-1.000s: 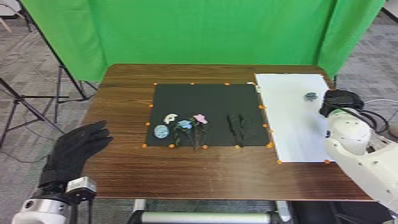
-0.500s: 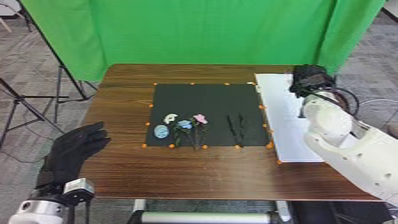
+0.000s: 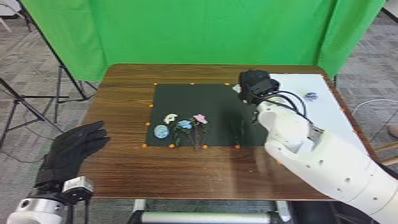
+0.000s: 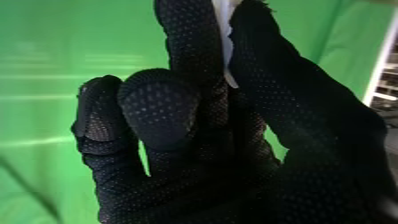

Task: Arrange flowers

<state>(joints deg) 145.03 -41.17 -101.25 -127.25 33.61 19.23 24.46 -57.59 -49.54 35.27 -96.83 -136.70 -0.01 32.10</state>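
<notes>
Where brn tbl (image 3: 124, 95) ends, grn curtain (image 3: 195, 35) hangs behind.

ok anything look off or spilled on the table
Nothing looks spilled. The one oddity is a small bluish piece alone on the white sheet, apart from the flowers on the black mat; it may be meant to lie there.

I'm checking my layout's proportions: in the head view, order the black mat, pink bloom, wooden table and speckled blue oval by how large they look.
1. Wooden table
2. Black mat, partly hidden by the right arm
3. Speckled blue oval and pink bloom: too close to rank surely
</notes>
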